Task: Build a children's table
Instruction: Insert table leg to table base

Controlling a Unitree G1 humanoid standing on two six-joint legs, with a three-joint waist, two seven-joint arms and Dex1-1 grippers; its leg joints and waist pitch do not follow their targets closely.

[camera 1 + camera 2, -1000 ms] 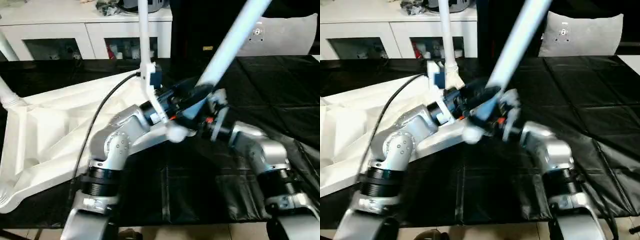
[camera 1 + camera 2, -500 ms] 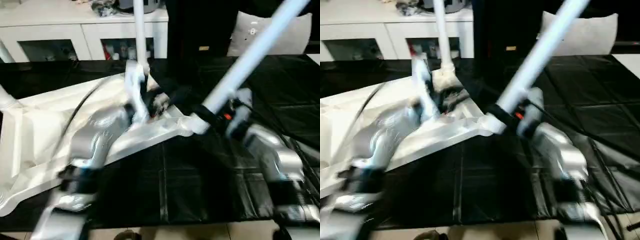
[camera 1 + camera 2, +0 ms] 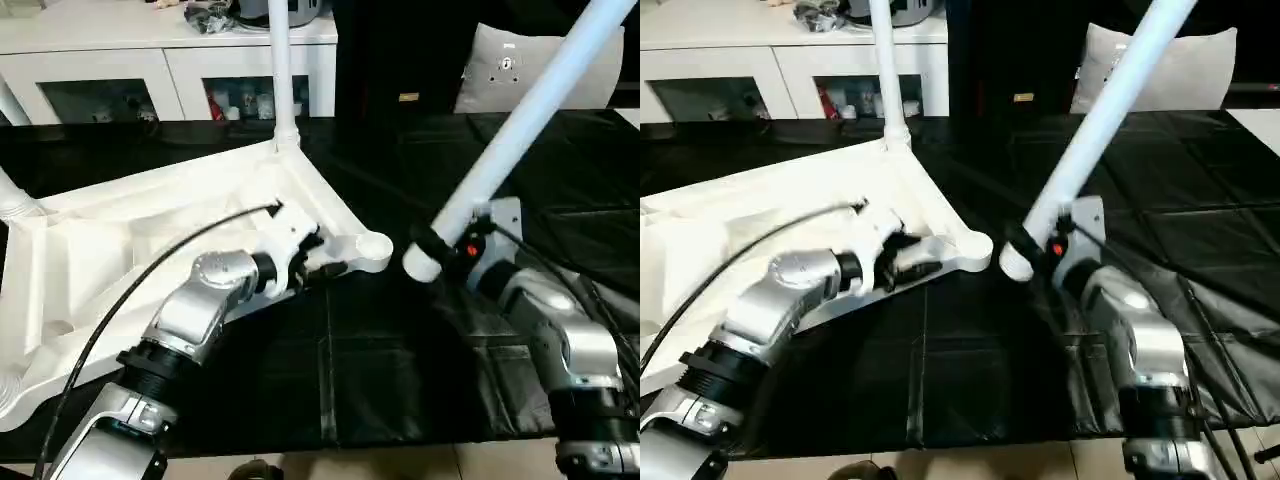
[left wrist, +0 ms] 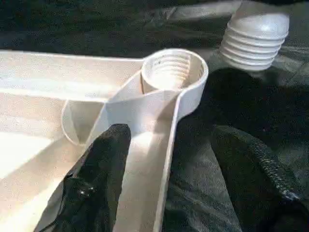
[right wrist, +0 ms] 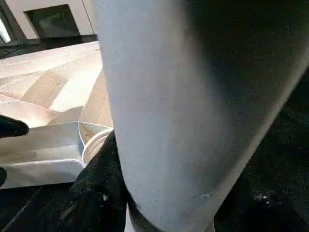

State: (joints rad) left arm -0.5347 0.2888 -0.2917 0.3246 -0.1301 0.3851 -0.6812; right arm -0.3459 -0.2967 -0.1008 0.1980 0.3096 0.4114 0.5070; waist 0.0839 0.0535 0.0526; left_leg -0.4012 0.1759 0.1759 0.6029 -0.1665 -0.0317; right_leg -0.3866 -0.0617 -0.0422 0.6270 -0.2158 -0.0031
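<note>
The right gripper [image 3: 432, 248] is pinching a long white leg [image 3: 520, 118] close to its bottom end. The leg leans up and away toward the robot's right, so its long line is tilted, not standing straight. Its bottom end has screw rings [image 4: 255, 42] and hangs just above the black table [image 3: 400, 380]. Just beside that end, on the robot's left, is the round corner socket [image 3: 374, 246] of the white table top [image 3: 90, 270]. The socket is open and has rings inside too. The leg end and the socket are near but not touching. The left gripper [image 3: 322, 258] is spread, with one finger [image 4: 104, 169] inside the top's ribbed edge and the other outside it, right behind the socket, but it is still moving and not yet steadying that corner. The top lies upside down on the black table. One leg [image 3: 280, 70] already stands up at the far corner. I think the next move needs the held leg to slide a little left and tip up straight over the socket, and the right arm is the one to do it.
</note>
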